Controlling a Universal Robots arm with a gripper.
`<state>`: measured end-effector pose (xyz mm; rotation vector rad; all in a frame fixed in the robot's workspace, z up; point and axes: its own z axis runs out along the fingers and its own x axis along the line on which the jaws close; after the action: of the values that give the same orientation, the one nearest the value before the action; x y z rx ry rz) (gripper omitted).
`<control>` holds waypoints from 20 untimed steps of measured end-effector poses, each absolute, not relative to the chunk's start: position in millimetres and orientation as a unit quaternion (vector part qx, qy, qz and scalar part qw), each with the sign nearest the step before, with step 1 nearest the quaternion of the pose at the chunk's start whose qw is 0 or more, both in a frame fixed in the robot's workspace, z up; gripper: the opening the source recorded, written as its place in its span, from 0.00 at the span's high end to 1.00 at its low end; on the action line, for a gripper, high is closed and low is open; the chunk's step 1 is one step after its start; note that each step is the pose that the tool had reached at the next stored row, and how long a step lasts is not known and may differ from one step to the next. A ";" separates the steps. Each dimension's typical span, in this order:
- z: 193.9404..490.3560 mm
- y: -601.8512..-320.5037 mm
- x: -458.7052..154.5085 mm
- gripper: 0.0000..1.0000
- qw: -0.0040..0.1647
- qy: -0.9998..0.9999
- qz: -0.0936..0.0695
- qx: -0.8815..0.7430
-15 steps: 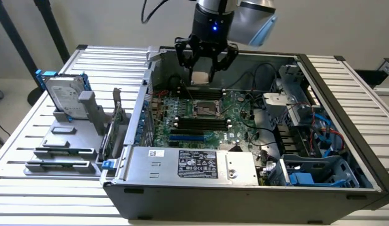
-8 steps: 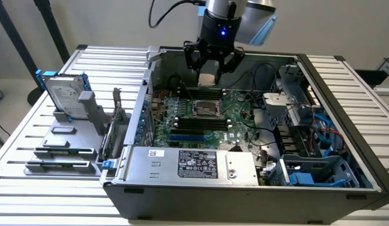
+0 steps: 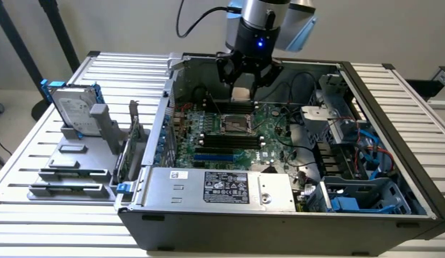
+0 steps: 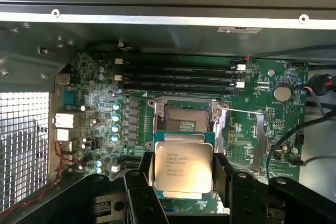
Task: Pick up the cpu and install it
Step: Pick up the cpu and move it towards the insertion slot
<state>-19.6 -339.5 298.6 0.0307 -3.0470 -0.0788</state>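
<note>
Exterior view's left: grey fixture [image 3: 71,172] on the slatted table [image 3: 35,226], hard drive [image 3: 73,110] standing upright in it with blue brackets; it is well apart from the work, parked out of the arm's way by the look of it.

Centre: open computer case [image 3: 280,220] lying on its side, so the motherboard [image 3: 269,153] faces up and can be reached from above; power supply [image 3: 222,188] along the near edge; black memory slots [image 3: 230,142] just nearer than the socket [image 3: 235,124].

The gripper [image 3: 241,88] hangs inside the case above the far part of the board; the arm comes straight down with the wrist vertical and the fingers pointing at the board.

The cpu [image 3: 241,95] is in the gripper, pinched by two opposite edges between the black fingers [image 4: 140,182], metal lid facing the wrist camera, held flat and level with the board, probably so it can seat square; jaws wide, set to the chip's width.

In the wrist view the cpu [image 4: 183,167] sits just short of the socket [image 4: 185,116], overlapping its near edge; the socket looks open and empty; chip not yet seated, clear of the board.

Exterior view's right: drive bays [image 3: 351,201] with blue parts and loose cables, untouched.
</note>
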 end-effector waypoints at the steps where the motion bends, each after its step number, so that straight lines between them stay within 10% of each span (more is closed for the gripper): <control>1: 296.9 -338.9 -19.1 0.45 0.047 -0.999 -0.026 0.009; 20: 260.4 -338.5 -23.6 0.45 0.038 -0.999 -0.026 -0.001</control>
<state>-23.6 -338.5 260.4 -0.0040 -3.0642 -0.0809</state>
